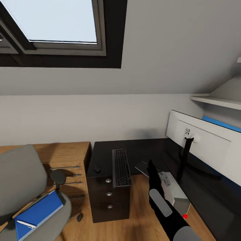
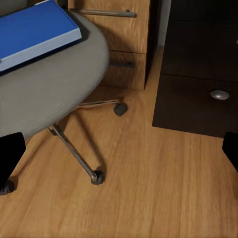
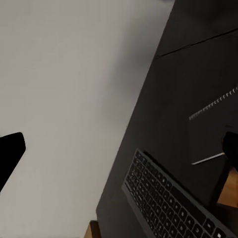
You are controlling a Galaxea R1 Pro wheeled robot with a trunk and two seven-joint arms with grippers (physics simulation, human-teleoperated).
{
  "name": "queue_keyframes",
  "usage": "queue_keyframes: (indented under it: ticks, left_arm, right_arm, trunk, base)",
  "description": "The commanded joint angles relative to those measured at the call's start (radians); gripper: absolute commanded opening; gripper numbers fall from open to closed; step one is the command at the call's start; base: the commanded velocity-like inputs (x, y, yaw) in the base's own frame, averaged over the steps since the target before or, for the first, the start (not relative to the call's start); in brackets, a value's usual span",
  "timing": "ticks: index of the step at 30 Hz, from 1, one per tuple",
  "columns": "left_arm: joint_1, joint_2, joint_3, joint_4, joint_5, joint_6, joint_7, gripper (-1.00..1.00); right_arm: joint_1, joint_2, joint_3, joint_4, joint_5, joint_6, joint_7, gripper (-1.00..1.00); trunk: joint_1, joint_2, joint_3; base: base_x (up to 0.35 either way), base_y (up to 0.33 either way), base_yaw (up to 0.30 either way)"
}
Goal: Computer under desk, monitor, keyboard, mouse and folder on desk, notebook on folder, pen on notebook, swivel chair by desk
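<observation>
Wide-spread fingers mark the right gripper (image 3: 119, 148), nothing being held between them; it is raised over the front edge of the desk (image 1: 157, 150), beside the keyboard (image 1: 121, 167). The left gripper (image 2: 119, 148) is likewise seen released and empty, held low above the wooden floor (image 2: 148, 188) between the swivel chair (image 1: 20, 177) and the desk's drawers (image 1: 108, 195).

The folder (image 1: 40, 211) is found flat on the chair seat, with the pen (image 1: 26, 224) lying on it near its close end. Its long axis runs diagonally, from the near outer edge of the seat toward the desk. From the left gripper it lies up and to the outer side, just beyond the seat rim; the left arm is judged clearly the nearer one for lifting it, the right being well apart across the drawer block.

The keyboard is already on the desk, its long axis pointing away from the robot, with its near end overhanging the drawer front. The notebook (image 1: 144, 169) rests on the desk between keyboard and right arm. The monitor (image 1: 207, 150) stands on the desk's right wing, its white back showing, and the computer (image 1: 175, 194) sits beneath it on the floor.
</observation>
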Motion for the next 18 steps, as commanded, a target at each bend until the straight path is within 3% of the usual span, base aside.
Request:
queue_keyframes:
  ticks: [1, 6, 9, 10, 11, 12, 15, 16, 17, 18]
  left_arm:
    - [-0.001, 0.001, -0.009, -0.001, 0.006, -0.003, 0.008, 1.00]
    - [-0.001, 0.001, -0.009, 0.000, 0.006, -0.004, 0.008, 1.00]
    - [-0.001, 0.001, -0.008, 0.000, 0.006, -0.004, 0.008, 1.00]
    - [-0.001, 0.001, -0.008, 0.000, 0.006, -0.003, 0.008, 1.00]
    - [-0.001, 0.001, -0.008, 0.000, 0.006, -0.003, 0.008, 1.00]
    - [-0.001, 0.001, -0.008, 0.000, 0.007, -0.004, 0.009, 1.00]
    - [-0.001, 0.001, -0.008, 0.000, 0.007, -0.004, 0.009, 1.00]
    - [-0.001, 0.001, -0.008, 0.000, 0.007, -0.004, 0.010, 1.00]
    - [-0.001, 0.001, -0.008, 0.000, 0.007, -0.004, 0.010, 1.00]
    - [-0.001, 0.001, -0.008, 0.000, 0.007, -0.004, 0.010, 1.00]
  right_arm:
    - [-0.001, -0.003, 0.004, -0.003, 0.002, -0.013, -0.006, 1.00]
    - [-0.001, -0.011, 0.007, -0.010, 0.067, -0.043, -0.016, 1.00]
    - [0.000, -0.014, 0.009, -0.014, 0.177, -0.046, -0.057, 1.00]
    - [0.000, -0.013, 0.011, -0.018, 0.256, -0.041, -0.096, 1.00]
    - [0.000, -0.012, 0.012, -0.022, 0.300, -0.037, -0.121, 1.00]
    - [0.000, -0.012, 0.014, -0.037, 0.397, -0.021, -0.183, 1.00]
    - [0.000, -0.013, 0.015, -0.078, 0.549, 0.045, -0.299, 1.00]
    - [-0.001, -0.013, 0.015, -0.097, 0.599, 0.083, -0.341, 1.00]
    - [-0.001, -0.014, 0.015, -0.138, 0.693, 0.189, -0.422, 1.00]
    - [-0.002, -0.014, 0.014, -0.158, 0.735, 0.255, -0.461, 1.00]
  trunk:
    - [0.000, -0.001, -0.002]
    - [0.000, -0.001, -0.002]
    - [0.000, -0.001, -0.002]
    - [0.000, -0.001, -0.002]
    - [0.000, -0.001, -0.002]
    - [0.000, -0.001, -0.002]
    - [0.000, -0.001, -0.002]
    - [0.000, -0.001, -0.002]
    - [0.000, -0.001, -0.002]
    - [0.000, -0.001, -0.002]
  base:
    - [0.000, 0.000, 0.004]
    - [0.000, 0.000, 0.002]
    - [0.000, 0.000, 0.000]
    - [0.000, 0.000, 0.000]
    - [0.000, 0.000, 0.000]
    - [0.000, 0.000, 0.000]
    - [0.000, 0.000, 0.000]
    - [0.000, 0.000, 0.000]
    - [0.000, 0.000, 0.000]
    - [0.000, 0.000, 0.000]
